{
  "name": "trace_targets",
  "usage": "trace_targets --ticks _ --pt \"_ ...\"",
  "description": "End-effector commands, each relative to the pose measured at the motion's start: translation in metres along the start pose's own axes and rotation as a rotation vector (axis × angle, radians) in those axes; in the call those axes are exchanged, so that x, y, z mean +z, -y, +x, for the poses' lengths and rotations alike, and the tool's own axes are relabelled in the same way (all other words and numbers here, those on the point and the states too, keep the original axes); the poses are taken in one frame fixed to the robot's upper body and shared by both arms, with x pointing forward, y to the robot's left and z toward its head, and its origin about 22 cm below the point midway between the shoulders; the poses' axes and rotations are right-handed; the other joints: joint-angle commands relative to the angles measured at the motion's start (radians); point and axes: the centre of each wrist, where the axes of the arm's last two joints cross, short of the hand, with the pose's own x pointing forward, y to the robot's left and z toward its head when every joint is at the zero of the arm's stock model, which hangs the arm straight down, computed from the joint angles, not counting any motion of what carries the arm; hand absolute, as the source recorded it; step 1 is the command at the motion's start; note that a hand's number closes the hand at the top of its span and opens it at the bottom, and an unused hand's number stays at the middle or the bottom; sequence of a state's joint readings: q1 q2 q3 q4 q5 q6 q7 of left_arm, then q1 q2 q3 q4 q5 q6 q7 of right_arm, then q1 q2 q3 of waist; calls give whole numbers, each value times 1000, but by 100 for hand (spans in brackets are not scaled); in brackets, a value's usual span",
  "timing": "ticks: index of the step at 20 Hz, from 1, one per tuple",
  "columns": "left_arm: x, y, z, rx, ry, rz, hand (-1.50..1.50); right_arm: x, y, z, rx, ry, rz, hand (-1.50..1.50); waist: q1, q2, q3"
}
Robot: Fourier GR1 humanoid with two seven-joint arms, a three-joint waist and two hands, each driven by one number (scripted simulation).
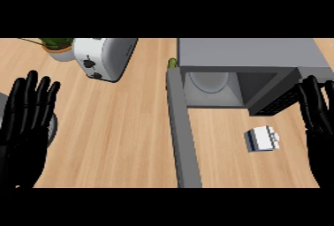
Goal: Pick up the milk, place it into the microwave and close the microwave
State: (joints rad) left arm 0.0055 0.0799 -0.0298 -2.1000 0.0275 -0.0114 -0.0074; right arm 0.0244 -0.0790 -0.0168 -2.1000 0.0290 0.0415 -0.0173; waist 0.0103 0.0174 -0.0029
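Open microwave door [184,145] walls off milk [262,139] from the left.

Two hands, matte black all over: left hand [26,119] broad, with long, slender, rounded fingers [44,95] of faintly glossy segments; right hand [320,114] the same black, cut by the view's edge, fingers [308,99] equally thin. No markings, cables or screws visible.

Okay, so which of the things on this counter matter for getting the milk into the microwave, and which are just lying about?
Part of the job:
- small white milk carton, lying on the wooden counter
- grey microwave, its door swung open
- right hand, open, nearest the carton

Just lying about:
- white toaster
- potted green plant
- left hand, open, resting at the left edge
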Motion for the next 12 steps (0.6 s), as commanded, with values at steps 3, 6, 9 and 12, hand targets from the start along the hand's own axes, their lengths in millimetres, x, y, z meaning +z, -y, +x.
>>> trace_targets --ticks 3,6,9,12 --pt "16 8 4 -28 -52 49 -150 23 16 -3 24 -17 -35 -150 -11 -19 3" --pt "7 8 15 -52 -60 109 -150 30 34 13 73 -31 -88 -150 -15 -19 3" --pt "27 10 -11 169 -172 235 -150 54 34 -6 -33 -180 -28 -150 -19 -19 3" --pt "62 14 0 183 -186 211 -150 60 41 2 -35 -171 -38 -150 -8 -20 3"
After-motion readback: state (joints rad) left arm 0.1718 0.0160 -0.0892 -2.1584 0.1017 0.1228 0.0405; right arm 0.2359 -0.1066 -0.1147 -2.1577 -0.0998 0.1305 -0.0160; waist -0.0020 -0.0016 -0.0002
